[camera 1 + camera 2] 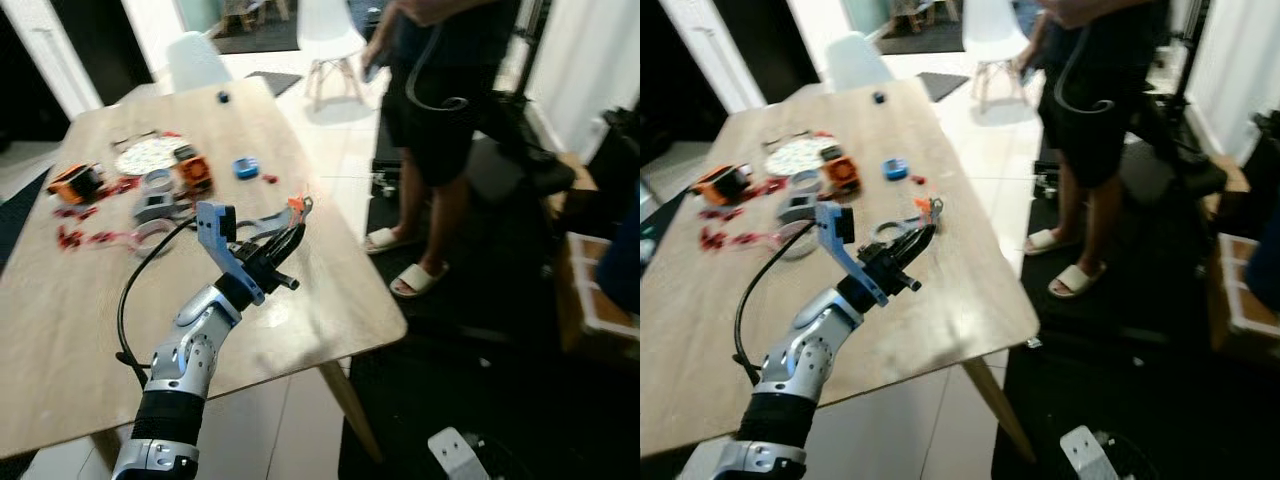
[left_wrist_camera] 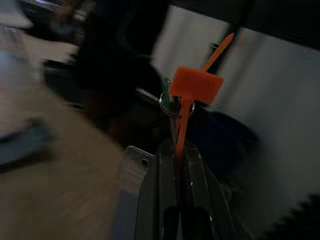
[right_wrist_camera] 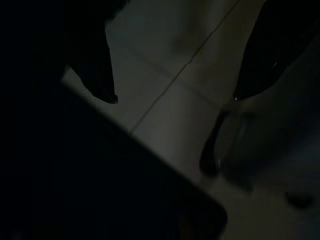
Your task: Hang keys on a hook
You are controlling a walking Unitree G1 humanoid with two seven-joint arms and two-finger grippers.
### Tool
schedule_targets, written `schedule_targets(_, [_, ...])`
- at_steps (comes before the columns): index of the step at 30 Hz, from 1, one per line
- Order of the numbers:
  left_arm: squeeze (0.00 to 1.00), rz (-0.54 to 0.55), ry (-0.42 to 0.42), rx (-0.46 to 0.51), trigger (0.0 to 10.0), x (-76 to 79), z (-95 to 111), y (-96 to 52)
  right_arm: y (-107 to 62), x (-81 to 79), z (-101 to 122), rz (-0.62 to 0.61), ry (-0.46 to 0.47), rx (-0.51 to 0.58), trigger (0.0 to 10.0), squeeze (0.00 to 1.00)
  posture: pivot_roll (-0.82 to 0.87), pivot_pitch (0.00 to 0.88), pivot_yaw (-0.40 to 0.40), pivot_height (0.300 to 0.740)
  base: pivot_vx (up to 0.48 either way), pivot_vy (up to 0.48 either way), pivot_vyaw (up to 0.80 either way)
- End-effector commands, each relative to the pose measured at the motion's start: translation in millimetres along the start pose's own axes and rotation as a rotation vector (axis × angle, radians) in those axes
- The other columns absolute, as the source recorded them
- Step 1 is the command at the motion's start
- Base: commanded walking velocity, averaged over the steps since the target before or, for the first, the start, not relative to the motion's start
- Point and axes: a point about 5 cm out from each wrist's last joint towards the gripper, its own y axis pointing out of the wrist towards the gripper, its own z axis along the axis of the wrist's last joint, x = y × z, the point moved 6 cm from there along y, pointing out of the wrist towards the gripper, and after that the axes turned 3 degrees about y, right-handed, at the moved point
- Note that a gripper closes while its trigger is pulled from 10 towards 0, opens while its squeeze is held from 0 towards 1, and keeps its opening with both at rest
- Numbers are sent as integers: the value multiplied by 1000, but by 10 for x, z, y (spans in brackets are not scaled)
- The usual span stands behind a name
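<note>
My left gripper [image 1: 292, 232] is raised over the right side of the wooden table [image 1: 330, 300], shut on a bunch of keys [image 1: 298, 207] with an orange tag. In the left wrist view the orange tag [image 2: 196, 85] and a metal key ring [image 2: 170, 107] stick up from the closed black fingers [image 2: 167, 175]. In the dark right wrist view my right gripper [image 3: 172, 100] hangs above a tiled floor with its two fingertips [image 3: 110, 97] far apart.
Orange and red parts [image 1: 80, 185], a grey tape roll [image 1: 157, 183] and a round patterned plate [image 1: 145, 155] lie at the table's far left, and a blue item further right. A person [image 1: 445, 110] in sandals stands right of the table. White chairs [image 1: 325, 30] stand beyond.
</note>
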Motion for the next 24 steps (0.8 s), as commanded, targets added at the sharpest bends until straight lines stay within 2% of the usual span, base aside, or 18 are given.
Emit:
schedule_targets(1, [0, 50, 42, -29, 10000, -115, -37, -44, 6, -16, 90, 10, 21, 33, 10000, 0, -114, 37, 101, 740, 0, 0, 788])
schedule_targets(10, [0, 100, 127, -61, 10000, -232, -68, -67, -22, 180, 592, 22, 53, 197, 10000, 0, -120, 48, 106, 740, 0, 0, 788])
schedule_targets(14, [0, 107, 150, -62, 10000, -282, -38, -74, -73, 288, 866, 36, 32, 290, 10000, 0, -123, 50, 108, 740, 0, 0, 788])
schedule_targets(15, [0, 107, 150, -62, 10000, -282, -38, -74, -73, 288, 866, 36, 32, 290, 10000, 0, -123, 50, 108, 740, 0, 0, 788])
schedule_targets(17, [0, 109, 168, -68, 10000, -298, -52, -68, -104, 348, 1000, 33, -9, 328, 10000, 0, -123, 50, 108, 740, 0, 0, 788])
schedule_targets(24, [0, 109, 178, -82, 10000, -296, -117, -71, -111, 315, 1076, 41, -26, 348, 10000, 0, -129, 52, 105, 740, 0, 0, 788])
